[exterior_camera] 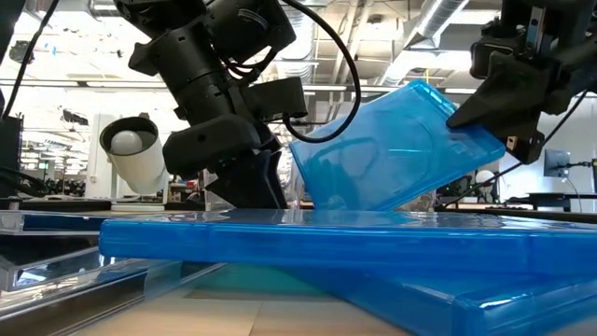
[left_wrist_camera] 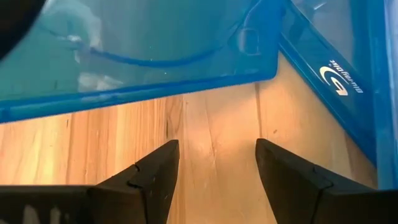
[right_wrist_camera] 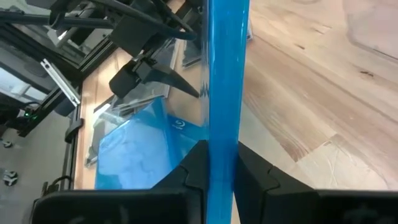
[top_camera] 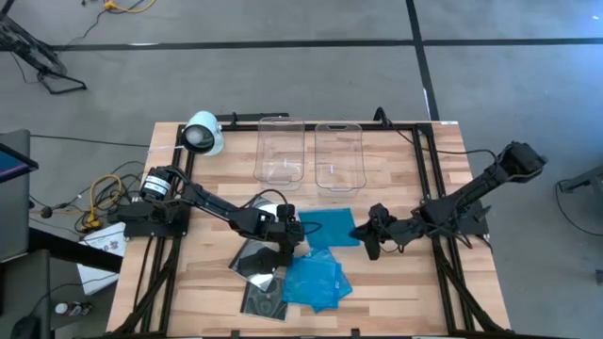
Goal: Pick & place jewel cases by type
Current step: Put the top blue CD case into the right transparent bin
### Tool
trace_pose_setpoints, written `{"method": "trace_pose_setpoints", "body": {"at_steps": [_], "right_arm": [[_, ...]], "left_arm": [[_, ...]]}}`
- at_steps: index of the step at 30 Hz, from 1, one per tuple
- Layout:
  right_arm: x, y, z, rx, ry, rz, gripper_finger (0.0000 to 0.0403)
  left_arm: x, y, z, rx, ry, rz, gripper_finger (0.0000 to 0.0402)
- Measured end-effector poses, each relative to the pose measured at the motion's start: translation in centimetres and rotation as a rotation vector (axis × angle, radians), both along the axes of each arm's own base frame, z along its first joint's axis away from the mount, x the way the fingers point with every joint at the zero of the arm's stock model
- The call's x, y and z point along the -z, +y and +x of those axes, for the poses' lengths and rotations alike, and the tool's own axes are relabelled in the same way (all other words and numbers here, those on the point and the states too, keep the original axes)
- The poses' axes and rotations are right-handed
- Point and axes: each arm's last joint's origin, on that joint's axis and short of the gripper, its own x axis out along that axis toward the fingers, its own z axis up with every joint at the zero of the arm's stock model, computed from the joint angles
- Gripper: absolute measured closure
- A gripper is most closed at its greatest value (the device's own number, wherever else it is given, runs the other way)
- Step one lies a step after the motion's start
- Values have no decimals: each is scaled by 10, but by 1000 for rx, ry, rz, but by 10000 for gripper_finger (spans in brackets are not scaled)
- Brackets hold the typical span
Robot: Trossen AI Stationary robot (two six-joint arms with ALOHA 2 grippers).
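A translucent blue jewel case (top_camera: 325, 226) sits tilted near the table's middle, with my right gripper (top_camera: 370, 235) shut on its right edge. My left gripper (top_camera: 294, 235) stands open just left of that case, over bare wood (left_wrist_camera: 217, 124), and its fingers touch nothing. More blue jewel cases (top_camera: 316, 280) lie in a loose pile toward the near edge. Clear and black jewel cases (top_camera: 259, 259) lie left of that pile, partly under my left arm. In the low view the nearest blue case (exterior_camera: 308, 243) fills the foreground. My right gripper pinches the blue jewel case's right edge (right_wrist_camera: 222, 134) between its two fingers, coming from the table's right side and slanting down. The case hangs tilted, its held side (exterior_camera: 466, 117) raised and its left side (exterior_camera: 312, 187) low. Whether that low side touches the table is hidden.
Two clear rectangular tubs (top_camera: 280, 151) (top_camera: 339, 155) stand side by side at the far middle. A white cylindrical thing (top_camera: 203, 132) lies at the far left corner. Bare wood shows right of my right gripper and along the far edge.
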Motion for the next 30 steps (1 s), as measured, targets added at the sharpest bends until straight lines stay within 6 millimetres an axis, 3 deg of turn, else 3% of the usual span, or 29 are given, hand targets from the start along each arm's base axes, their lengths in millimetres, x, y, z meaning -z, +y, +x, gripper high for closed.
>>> {"method": "trace_pose_setpoints", "body": {"at_steps": [13, 30], "right_arm": [[-30, -8, -11, 56, -41, -126, 365], [-113, -20, -15, 135, -52, -513, 363]], "left_arm": [[-4, 0, -5, -33, 25, 40, 194], [-56, -22, -25, -43, -115, 136, 194]]}}
